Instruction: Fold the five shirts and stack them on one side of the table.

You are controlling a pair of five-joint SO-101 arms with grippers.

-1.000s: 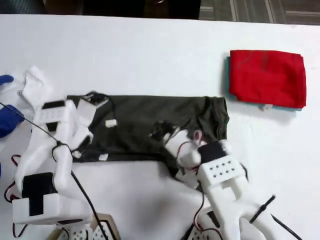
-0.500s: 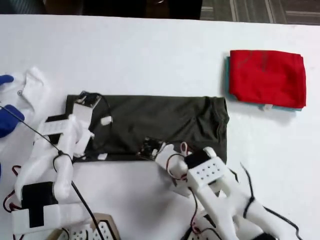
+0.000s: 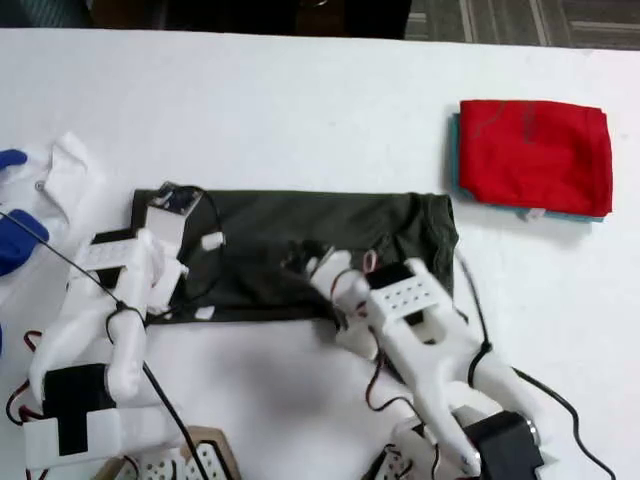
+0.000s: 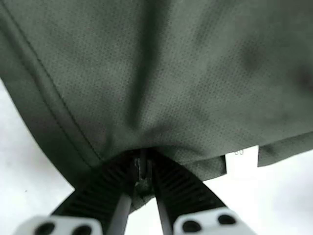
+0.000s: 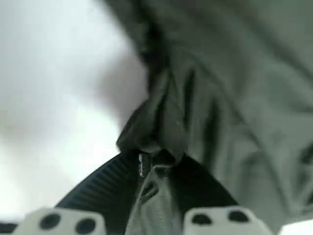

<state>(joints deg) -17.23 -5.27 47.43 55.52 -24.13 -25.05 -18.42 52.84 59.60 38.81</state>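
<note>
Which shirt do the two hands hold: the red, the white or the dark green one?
The dark green shirt: the left hand and the right hand both grip it. The red shirt and the white shirt lie apart.

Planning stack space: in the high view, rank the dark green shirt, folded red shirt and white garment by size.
Largest: dark green shirt
Then: folded red shirt
Smallest: white garment, outline unclear against the white table

A white table point(image 3: 300, 110) lies under and all around the left gripper point(image 3: 168, 197) and the right gripper point(image 3: 303, 262). A brown-edged arm base point(image 3: 207, 452) sits at the near edge, back behind the left gripper. Grey floor point(image 3: 520, 20) shows far past the right gripper.
</note>
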